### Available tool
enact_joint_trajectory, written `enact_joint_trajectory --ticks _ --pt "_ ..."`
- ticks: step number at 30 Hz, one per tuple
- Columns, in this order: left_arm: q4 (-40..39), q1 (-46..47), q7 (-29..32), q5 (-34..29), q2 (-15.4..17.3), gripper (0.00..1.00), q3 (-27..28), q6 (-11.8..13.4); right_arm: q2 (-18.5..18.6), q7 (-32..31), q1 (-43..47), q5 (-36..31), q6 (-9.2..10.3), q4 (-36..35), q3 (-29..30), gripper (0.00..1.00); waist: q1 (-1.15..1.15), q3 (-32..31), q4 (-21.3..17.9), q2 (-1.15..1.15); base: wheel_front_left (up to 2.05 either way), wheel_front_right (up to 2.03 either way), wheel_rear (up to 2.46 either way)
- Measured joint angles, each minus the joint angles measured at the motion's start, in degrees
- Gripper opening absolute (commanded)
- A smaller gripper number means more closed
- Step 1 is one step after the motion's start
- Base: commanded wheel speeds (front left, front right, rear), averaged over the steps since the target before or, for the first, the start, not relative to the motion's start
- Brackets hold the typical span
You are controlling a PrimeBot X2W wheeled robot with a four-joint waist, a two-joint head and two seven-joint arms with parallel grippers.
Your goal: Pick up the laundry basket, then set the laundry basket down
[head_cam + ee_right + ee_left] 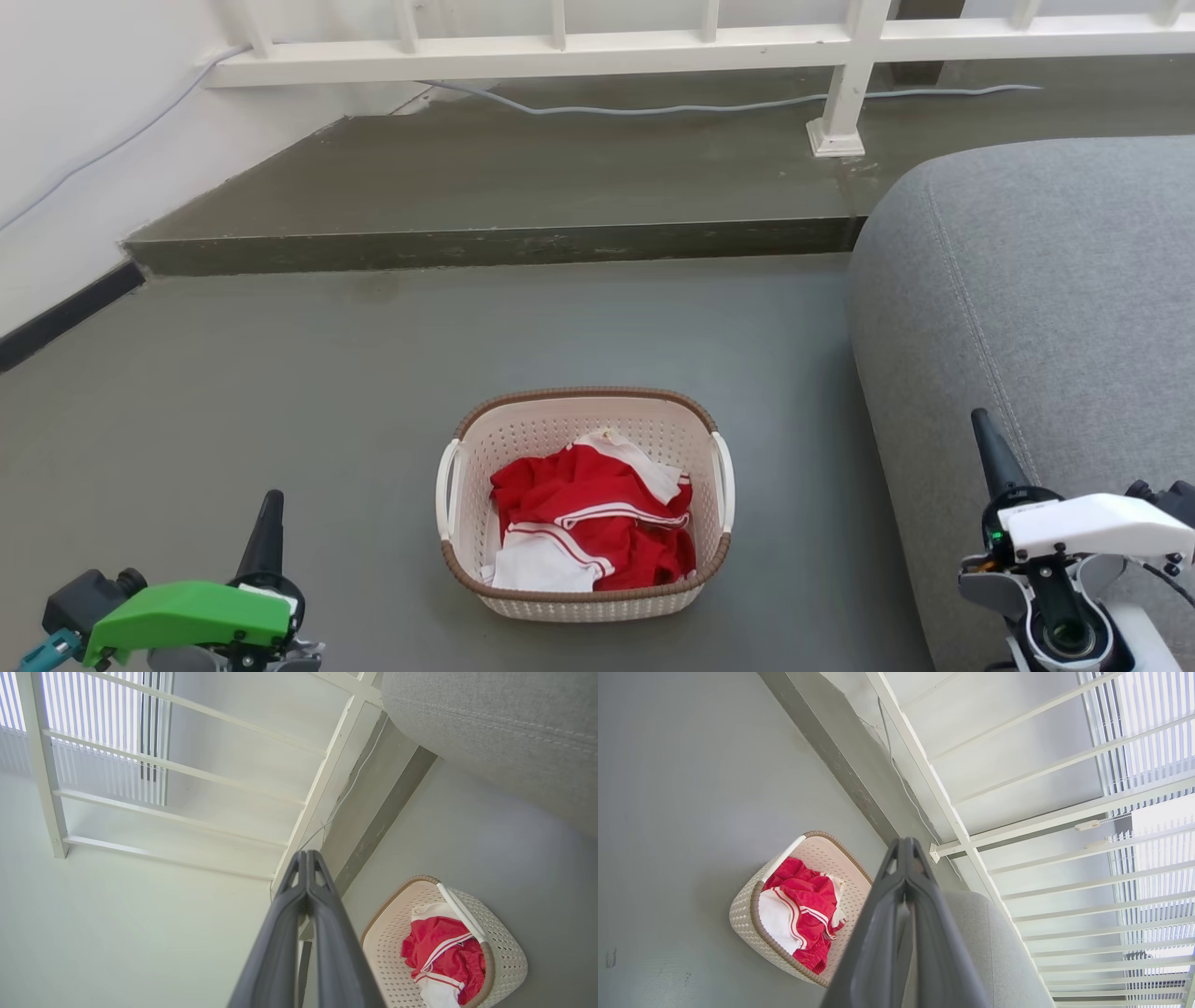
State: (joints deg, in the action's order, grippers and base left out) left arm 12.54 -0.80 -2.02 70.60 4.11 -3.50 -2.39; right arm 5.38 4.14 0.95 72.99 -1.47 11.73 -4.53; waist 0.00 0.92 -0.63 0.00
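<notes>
The laundry basket (523, 439) stands on the grey floor in the middle of the head view, cream-white and perforated, with a brown rim and a white handle on each side. Red and white clothes (590, 527) lie inside it. My left gripper (271, 511) is at the lower left, well to the left of the basket, fingers shut with nothing between them. At the lower right, my right gripper (982, 431) is shut and empty too, over the sofa's edge. The basket (747, 914) shows right of the shut left gripper (905, 845), and the basket (507, 952) lies left of the shut right gripper (306, 857).
A grey sofa (1036, 327) fills the right side, close to the basket. Behind the basket a raised step (495, 245) runs across, with a white railing (653, 47) and a cable (709, 105) on it. A white wall (65, 140) stands at the left.
</notes>
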Motion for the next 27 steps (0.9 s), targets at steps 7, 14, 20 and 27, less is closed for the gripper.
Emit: enact_joint_trajectory --ticks 7,14,20,27 --pt "0.4 0.8 1.1 5.3 0.0 0.0 1.0 -0.8 0.2 -1.2 -0.6 5.4 -1.0 0.5 1.1 0.0 0.0 -0.2 0.1 0.0 0.0 0.0 0.0" --pt "1.3 1.0 2.4 10.9 0.1 0.0 1.8 -1.8 0.3 -2.3 -1.3 11.0 -2.11 1.0 2.4 0.0 0.0 -0.3 0.3 0.0 0.0 0.0 0.0" --pt "1.7 2.1 3.1 15.5 0.2 0.0 2.5 -2.7 0.5 -3.1 -2.0 15.6 -2.98 1.4 3.5 0.0 0.0 -0.5 0.4 0.0 0.0 0.0 0.0" --pt "2.0 2.6 4.5 21.1 0.2 0.0 3.5 -3.7 0.8 -4.2 -2.4 21.0 -4.09 1.9 4.7 0.0 0.0 -0.6 0.6 0.0 0.0 0.0 0.0"
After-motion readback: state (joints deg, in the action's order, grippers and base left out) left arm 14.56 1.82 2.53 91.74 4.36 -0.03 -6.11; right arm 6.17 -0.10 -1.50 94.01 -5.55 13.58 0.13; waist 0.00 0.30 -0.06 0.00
